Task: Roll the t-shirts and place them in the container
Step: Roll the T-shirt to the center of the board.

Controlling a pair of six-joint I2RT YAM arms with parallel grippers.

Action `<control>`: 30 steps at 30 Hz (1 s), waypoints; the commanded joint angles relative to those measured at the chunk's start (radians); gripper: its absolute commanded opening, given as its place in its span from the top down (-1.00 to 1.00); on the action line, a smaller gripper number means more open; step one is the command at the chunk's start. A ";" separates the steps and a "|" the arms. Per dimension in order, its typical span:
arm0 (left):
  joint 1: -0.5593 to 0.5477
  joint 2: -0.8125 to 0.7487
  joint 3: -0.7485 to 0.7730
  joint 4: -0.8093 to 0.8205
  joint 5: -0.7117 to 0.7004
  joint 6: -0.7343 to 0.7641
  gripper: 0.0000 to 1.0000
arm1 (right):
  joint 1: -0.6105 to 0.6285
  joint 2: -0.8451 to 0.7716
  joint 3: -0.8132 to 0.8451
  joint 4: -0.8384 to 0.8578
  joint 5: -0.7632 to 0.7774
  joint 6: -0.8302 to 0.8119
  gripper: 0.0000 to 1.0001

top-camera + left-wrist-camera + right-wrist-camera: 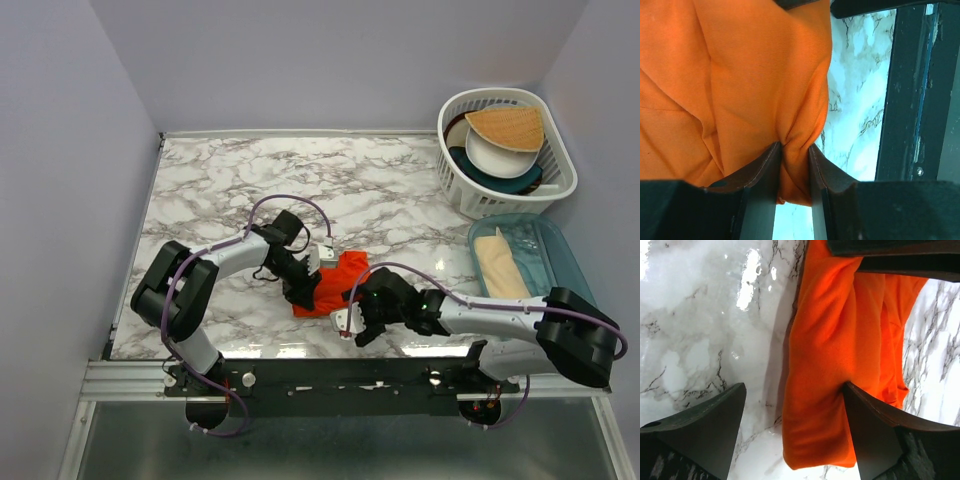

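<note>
**Two arms at one garment.** One orange-red t-shirt (340, 280) lies bunched on the marble table (400, 200), close to the near edge and about midway between left and right, with one gripper at each side. Left gripper (794, 159): fingers narrow, pinching a gathered fold of the fabric. Right gripper (794, 407): fingers spread wide around a folded edge of the shirt, one touching the cloth, the other over bare marble. Far right: one white basket (560, 190) of dishes, count unclear. Just nearer: one teal bin (565, 250) holding one cream towel (500, 265)
</note>
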 commanded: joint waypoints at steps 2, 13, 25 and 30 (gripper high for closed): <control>0.006 0.023 0.015 -0.039 0.017 0.066 0.23 | -0.002 0.075 -0.030 0.040 0.053 -0.049 -0.48; 0.019 -0.027 0.033 -0.079 -0.036 0.045 -0.06 | -0.064 0.150 0.013 0.021 0.010 -0.137 0.98; -0.013 -0.639 -0.322 0.248 -0.230 0.021 -0.82 | -0.181 0.126 0.209 -0.340 -0.268 -0.025 0.99; -0.108 -0.641 -0.387 0.399 -0.320 0.023 -0.84 | -0.189 0.129 0.214 -0.378 -0.286 -0.022 0.99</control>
